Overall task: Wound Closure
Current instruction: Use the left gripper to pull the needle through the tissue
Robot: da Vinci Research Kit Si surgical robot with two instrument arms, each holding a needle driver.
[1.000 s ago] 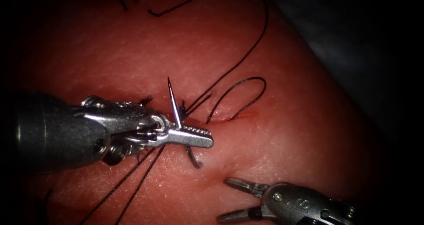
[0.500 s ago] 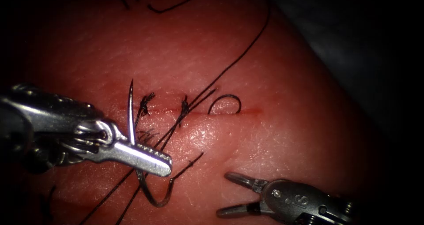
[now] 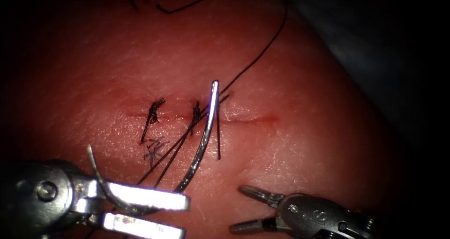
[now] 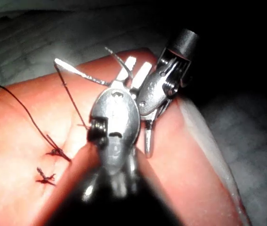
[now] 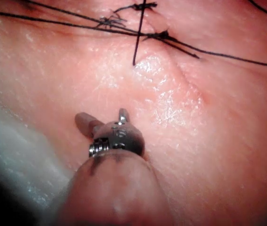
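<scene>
My left tool (image 3: 185,215) sits low at the left, below the cut (image 3: 253,119), with its jaws shut on the curved needle (image 3: 202,143) about a third of the way from the tip. The needle is out of the tissue (image 3: 304,140). Its tip rises left of the jaws and its blunt end stands over the cut beside a knot (image 3: 194,111). Thread (image 3: 255,61) runs from the far right past that knot toward the left tool. In the left wrist view the jaws (image 4: 140,63) grip the needle (image 4: 84,75). My right tool (image 3: 236,210), also (image 5: 102,117), is open and holds nothing, below the cut's right part.
A second knot (image 3: 152,110) with short cut ends sits on the cut further left. A loose thread end (image 3: 218,140) lies just right of the needle. More dark thread (image 3: 187,5) curls at the far edge. The tissue drops off at the right.
The left tool drew the needle down and left and turned it so the blunt end points up. The thread loop right of the knot shrank and vanished. The right tool stayed put.
</scene>
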